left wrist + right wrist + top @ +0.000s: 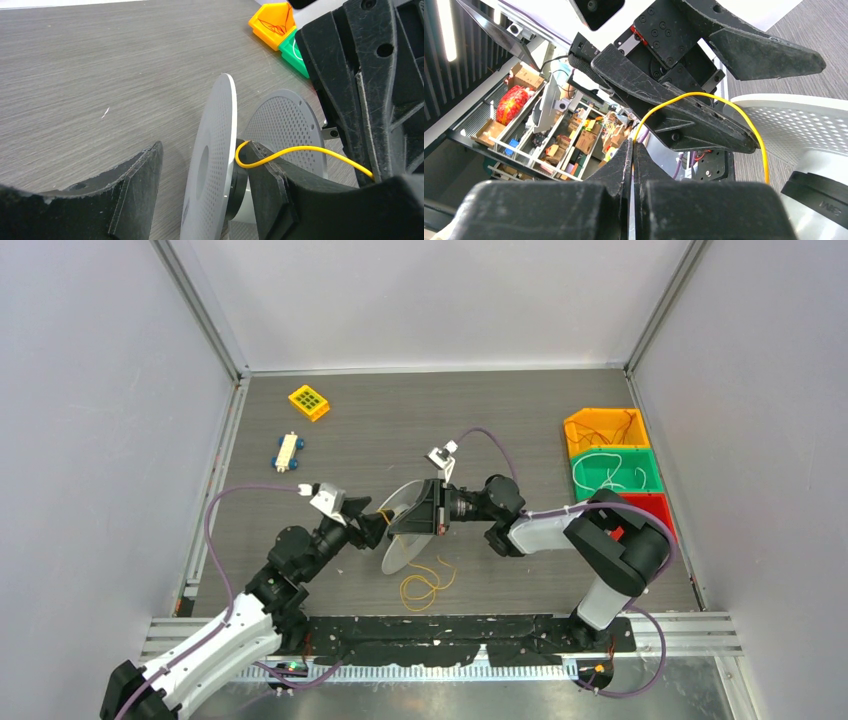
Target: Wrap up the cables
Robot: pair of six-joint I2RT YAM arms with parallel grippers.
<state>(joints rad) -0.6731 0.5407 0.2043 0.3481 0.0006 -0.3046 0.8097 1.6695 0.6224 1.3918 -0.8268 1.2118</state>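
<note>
I see my left arm [225,640] and right arm [545,532]: white shells, black joints, purple cables [209,525], scuffed black gripper fingers [125,200].

- A dark grey wood-grain tabletop [400,410] is carrying everything.
- A yellow gridded plastic block [309,402] is lying far left.
- A white toy car with blue wheels [288,451] is sitting beside it.
- An orange plastic bin [572,430], a green plastic bin [650,456] and a red plastic bin [652,504] are lining the right edge.
- A thin yellow-orange wire [425,585] is lying coiled near the front.

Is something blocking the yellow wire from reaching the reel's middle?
One finger of the left pincer sits between the discs of the reel, at the hub. The yellow wire bends around its tip. Nothing else visible blocks it.
</note>
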